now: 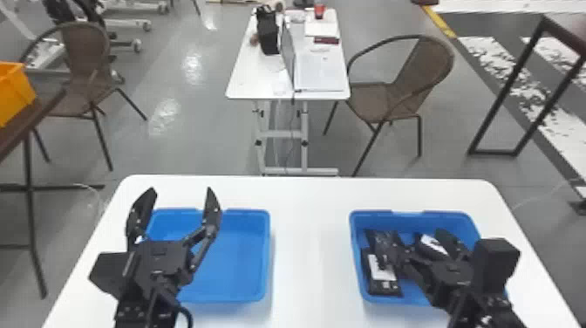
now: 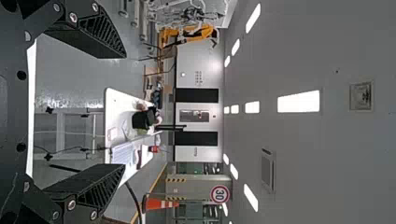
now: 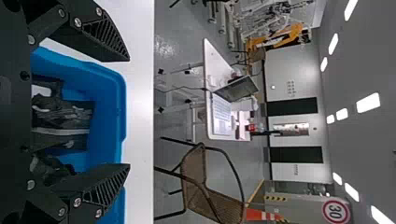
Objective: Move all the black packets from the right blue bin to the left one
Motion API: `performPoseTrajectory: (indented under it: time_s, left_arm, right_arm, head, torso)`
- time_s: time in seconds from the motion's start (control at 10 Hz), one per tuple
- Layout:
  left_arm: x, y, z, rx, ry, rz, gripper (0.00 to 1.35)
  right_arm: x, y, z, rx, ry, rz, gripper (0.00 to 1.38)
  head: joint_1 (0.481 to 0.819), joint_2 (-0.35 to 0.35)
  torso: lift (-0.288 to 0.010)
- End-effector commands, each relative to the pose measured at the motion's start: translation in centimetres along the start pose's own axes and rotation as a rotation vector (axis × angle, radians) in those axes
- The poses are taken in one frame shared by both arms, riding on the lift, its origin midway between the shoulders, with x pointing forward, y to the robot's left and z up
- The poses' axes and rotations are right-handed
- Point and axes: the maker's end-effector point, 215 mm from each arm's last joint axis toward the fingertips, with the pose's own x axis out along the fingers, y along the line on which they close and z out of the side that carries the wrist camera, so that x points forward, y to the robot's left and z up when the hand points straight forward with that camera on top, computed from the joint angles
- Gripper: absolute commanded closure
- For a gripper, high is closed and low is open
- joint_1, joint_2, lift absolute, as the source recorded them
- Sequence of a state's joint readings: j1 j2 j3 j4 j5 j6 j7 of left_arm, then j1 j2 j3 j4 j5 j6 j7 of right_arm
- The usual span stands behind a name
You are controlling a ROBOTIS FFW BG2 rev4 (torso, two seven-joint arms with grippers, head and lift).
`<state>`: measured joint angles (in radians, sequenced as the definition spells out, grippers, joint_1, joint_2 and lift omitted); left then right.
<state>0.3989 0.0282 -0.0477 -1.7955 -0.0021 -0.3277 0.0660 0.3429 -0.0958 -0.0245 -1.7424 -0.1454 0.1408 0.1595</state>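
Observation:
In the head view my left gripper (image 1: 181,205) stands open above the left blue bin (image 1: 235,261), whose visible floor is bare. My right gripper (image 1: 410,248) is over the right blue bin (image 1: 364,292), among black packets (image 1: 386,285), some with white labels. The left wrist view has the left gripper (image 2: 123,112) with its fingers wide apart and nothing between them. In the right wrist view the right gripper (image 3: 128,112) is open too, and the black packets (image 3: 63,116) lie inside the bin (image 3: 106,112) beyond its base.
The two bins stand apart on a white table (image 1: 309,244). Past its far edge are a second white table (image 1: 257,78) with a laptop and two wicker chairs (image 1: 414,83). An orange crate (image 1: 15,89) is at the far left.

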Motion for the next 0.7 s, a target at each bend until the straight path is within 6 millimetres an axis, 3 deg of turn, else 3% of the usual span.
performPoseTrajectory:
  time_s: [0.0,0.4,0.6]
  left_arm:
    - [0.1,0.0,0.1,-0.002,-0.001,-0.001,0.20]
    - [0.1,0.0,0.0,-0.003,0.000,-0.001,0.20]
    - [0.1,0.0,0.0,-0.003,0.000,-0.001,0.20]
  right_arm:
    - [1.4,-1.3,-3.6,0.051,0.071,0.028,0.24]
    - [3.8,-1.5,-8.3,0.101,0.178,0.053,0.23]
    - [4.9,-1.9,-8.8,0.092,0.196,0.055,0.23]
  head:
    - [0.695,-0.011]
    - [0.695,-0.021]
    - [0.695,-0.018]
  torso:
    - [0.000]
    - [0.000]
    - [0.000]
